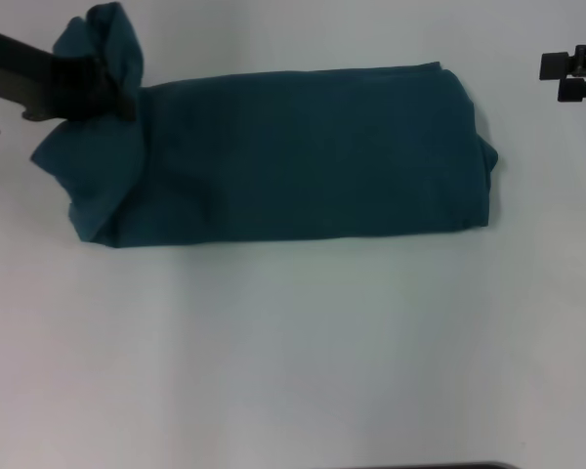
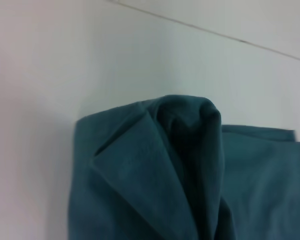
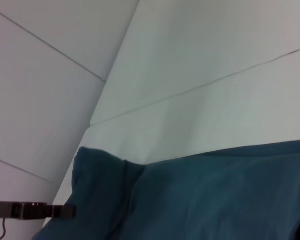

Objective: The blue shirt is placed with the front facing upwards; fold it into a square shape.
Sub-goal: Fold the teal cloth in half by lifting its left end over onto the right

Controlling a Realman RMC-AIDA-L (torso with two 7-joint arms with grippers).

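Observation:
The blue shirt (image 1: 303, 156) lies across the far half of the white table (image 1: 293, 352) as a long band folded lengthwise, plain teal side up, with no lettering showing. My left gripper (image 1: 107, 88) is shut on the band's left end and holds a bunched fold (image 1: 103, 39) of cloth up off the table. This raised fold (image 2: 185, 150) shows in the lower middle of the left wrist view. My right gripper (image 1: 578, 76) hangs open at the far right edge, well clear of the shirt's right end (image 1: 474, 147). The right wrist view looks along the shirt (image 3: 200, 195) toward the left gripper (image 3: 65, 212).
Bare white table stretches in front of the shirt to the near edge. A dark strip (image 1: 469, 465) shows at the bottom edge of the head view. Thin seams (image 3: 200, 87) run across the table surface behind the shirt.

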